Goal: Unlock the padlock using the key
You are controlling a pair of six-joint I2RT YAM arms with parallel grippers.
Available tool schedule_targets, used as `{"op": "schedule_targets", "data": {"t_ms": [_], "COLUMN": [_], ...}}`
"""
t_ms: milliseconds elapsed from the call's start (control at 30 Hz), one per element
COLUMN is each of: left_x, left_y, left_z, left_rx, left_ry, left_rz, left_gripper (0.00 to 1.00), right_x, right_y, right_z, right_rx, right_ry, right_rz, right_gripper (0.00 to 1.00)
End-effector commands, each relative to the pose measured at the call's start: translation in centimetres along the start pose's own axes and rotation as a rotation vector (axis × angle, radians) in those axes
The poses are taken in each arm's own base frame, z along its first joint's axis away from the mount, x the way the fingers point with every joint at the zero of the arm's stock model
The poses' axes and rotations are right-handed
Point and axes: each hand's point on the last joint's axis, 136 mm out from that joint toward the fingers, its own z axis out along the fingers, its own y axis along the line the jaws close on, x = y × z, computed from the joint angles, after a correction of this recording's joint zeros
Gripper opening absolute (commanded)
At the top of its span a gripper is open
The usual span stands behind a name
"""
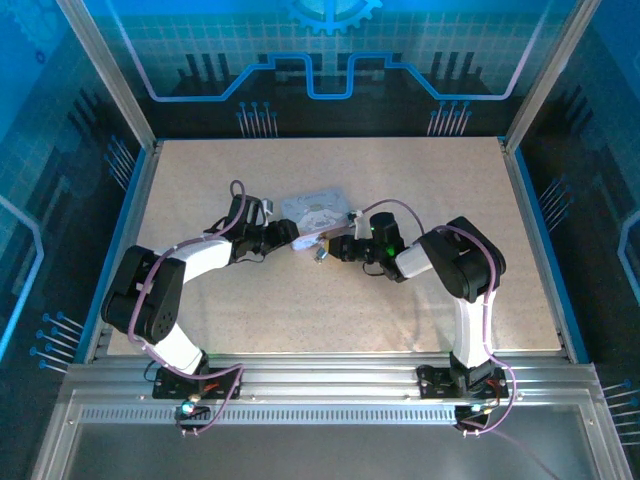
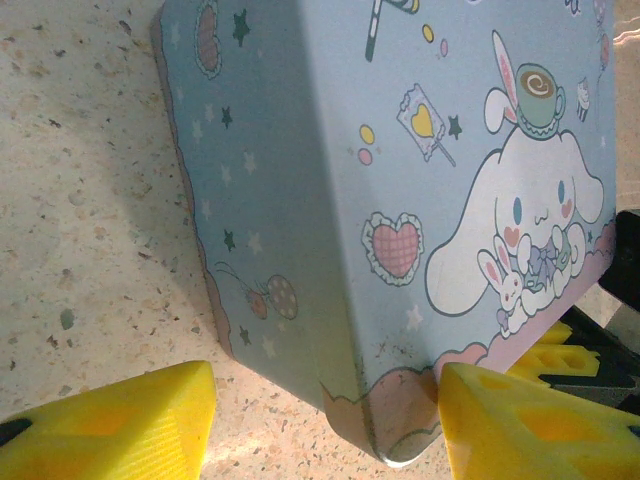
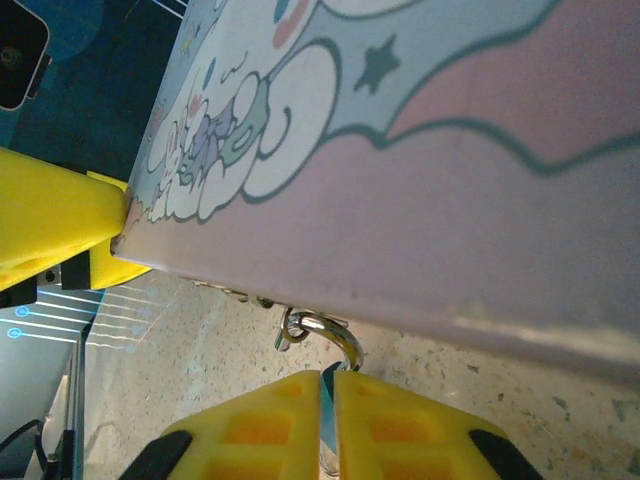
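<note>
A pale blue and pink cartoon-printed tin (image 1: 318, 210) lies at mid-table between both arms. The padlock (image 3: 340, 335) hangs at the tin's front edge (image 3: 450, 300), its silvery shackle hooked through a small ring on the clasp. My right gripper (image 3: 333, 385) is shut on its thin teal body, and in the top view it sits just below the tin (image 1: 330, 248). My left gripper (image 2: 325, 420) is open and straddles one corner of the tin (image 2: 400, 150). Its right finger (image 2: 540, 420) is against that corner and its left finger (image 2: 110, 420) stands apart. The key is out of view.
The speckled beige tabletop (image 1: 300, 320) has free room all round the tin. Metal frame posts and blue walls bound it at the back and sides. A rail runs along the near edge (image 1: 330, 385), by the arm bases.
</note>
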Motion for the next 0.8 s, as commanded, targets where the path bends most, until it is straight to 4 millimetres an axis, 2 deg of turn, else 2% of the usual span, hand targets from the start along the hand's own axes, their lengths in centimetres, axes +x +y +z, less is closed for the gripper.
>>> {"op": "schedule_targets", "data": {"t_ms": [0,100,233,367,767], "left_x": [1.7,1.7,1.8,1.8,1.8], "left_y": [1.4,1.5,1.5,1.5,1.5], "left_z": [0.1,0.0,0.0,0.0,0.1], "left_rx": [-0.057,-0.059,-0.06,-0.06,-0.058], "left_ry": [0.043,0.043,0.044,0.043,0.043], "left_rz": [-0.02,-0.02,-0.019,-0.02,-0.021], "left_gripper": [0.61,0.61,0.61,0.61,0.61], "right_x": [-0.2,-0.1,-0.2,-0.2,-0.3], "right_y": [-0.1,-0.2,-0.3,-0.4,-0.5], "right_z": [0.2,0.2,0.1,0.3,1.3], "right_rx": [-0.014,-0.011,-0.006,-0.01,-0.034], "right_ry": [0.007,0.007,0.001,0.003,0.017], "right_rz": [0.003,0.008,0.014,0.02,0.042], "right_gripper": [0.1,0.1,0.22,0.27,0.28]}}
